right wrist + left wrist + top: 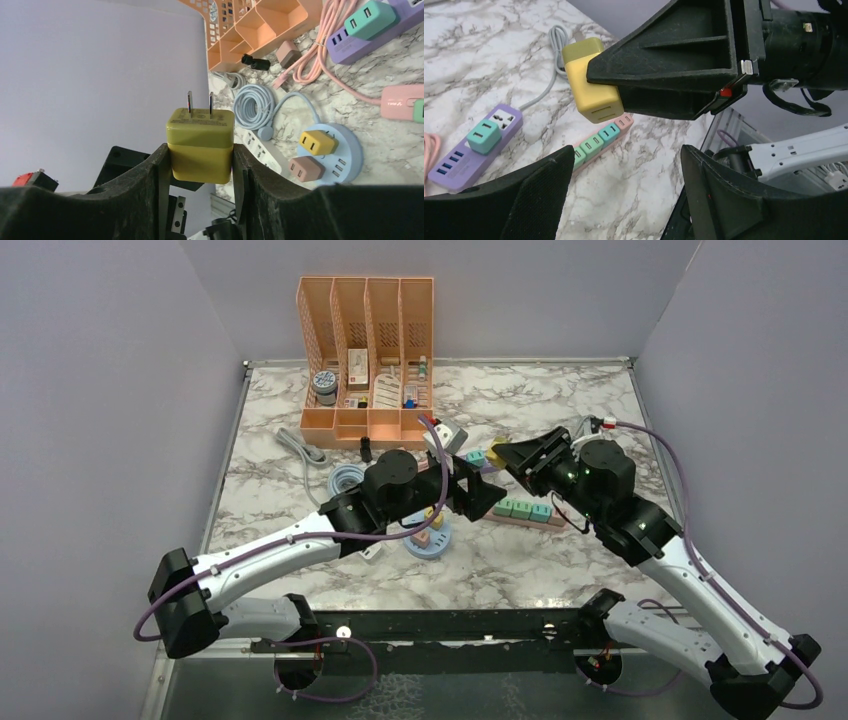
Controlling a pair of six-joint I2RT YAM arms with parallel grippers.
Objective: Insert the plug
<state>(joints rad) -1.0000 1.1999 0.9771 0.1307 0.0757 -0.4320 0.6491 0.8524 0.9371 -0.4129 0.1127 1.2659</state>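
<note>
Pinched in right gripper [200,162]: plug [201,132], mustard-yellow cube, two flat prongs pointing up; fine print on prong face unreadable. Left gripper [626,152] jaws apart.

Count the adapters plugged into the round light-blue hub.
2. A yellow cube adapter sits on the round light-blue power hub, and a brownish-pink cube adapter right beside it. Part of the hub is hidden, so more are possible.
</note>
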